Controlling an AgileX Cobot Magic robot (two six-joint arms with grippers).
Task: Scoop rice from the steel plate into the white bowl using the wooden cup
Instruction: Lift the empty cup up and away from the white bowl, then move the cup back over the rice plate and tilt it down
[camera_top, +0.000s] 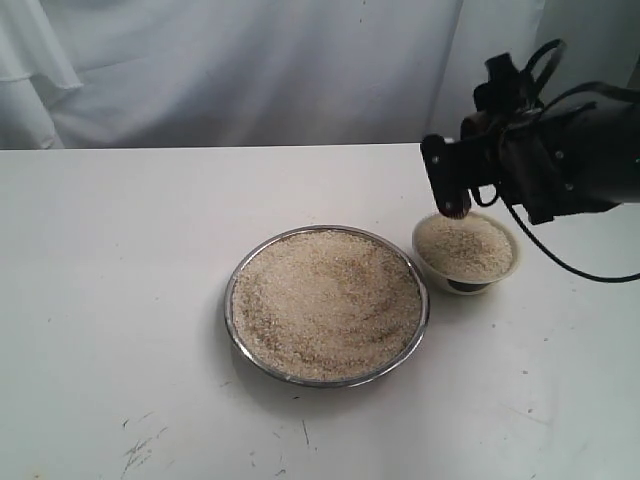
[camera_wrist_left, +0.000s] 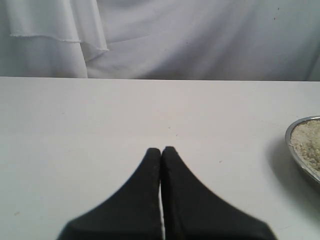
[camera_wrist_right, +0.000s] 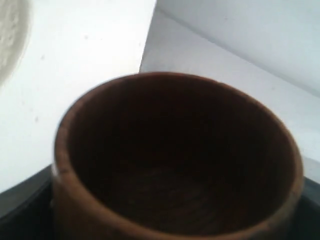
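Grasping the empty reddish-brown wooden cup (camera_wrist_right: 175, 160), the right end effector (camera_top: 447, 188) is hovering over the white ceramic bowl (camera_top: 431, 264), the shiny steel plate (camera_top: 232, 300) lying to its left.

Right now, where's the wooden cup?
The wooden cup is gripped by the right gripper, filling the right wrist view; in the exterior view that gripper hangs at right, just above the white bowl.

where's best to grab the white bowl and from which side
Probably across the outer wall of the white bowl, coming from the exterior view's right, clear of the steel plate close on its left. Rice fills it to the rim, so a rim pinch would dig into grains; keep it level.
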